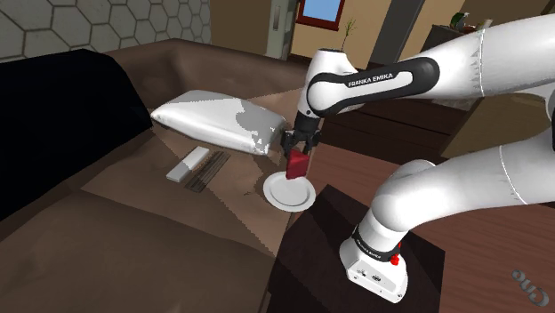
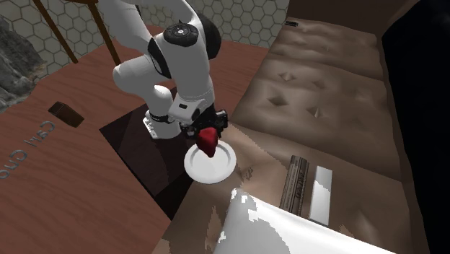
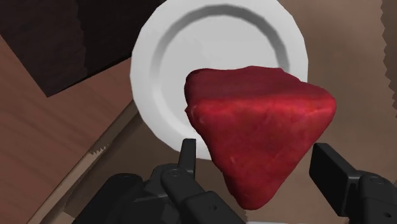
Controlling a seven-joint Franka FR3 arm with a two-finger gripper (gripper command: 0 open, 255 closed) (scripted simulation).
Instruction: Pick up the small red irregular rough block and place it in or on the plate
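My black gripper (image 1: 301, 151) is shut on the small red rough block (image 1: 298, 164), which hangs just above the white round plate (image 1: 283, 197). The plate lies on the brown couch seat by the edge nearest the stand. In the second exterior view the red block (image 2: 208, 141) hangs from the gripper (image 2: 208, 133) over the plate (image 2: 215, 169). In the wrist view the wedge-shaped block (image 3: 261, 133) sits clasped in the gripper (image 3: 257, 159), its point toward the hand, with the plate (image 3: 216, 38) right beyond it.
A white pillow (image 1: 218, 120) lies on the couch behind the plate. A flat white piece (image 1: 185, 165) and a dark ridged strip (image 1: 210, 169) lie farther along the seat. The dark stand (image 1: 356, 258) adjoins the couch edge. A black area (image 1: 44, 124) borders the couch.
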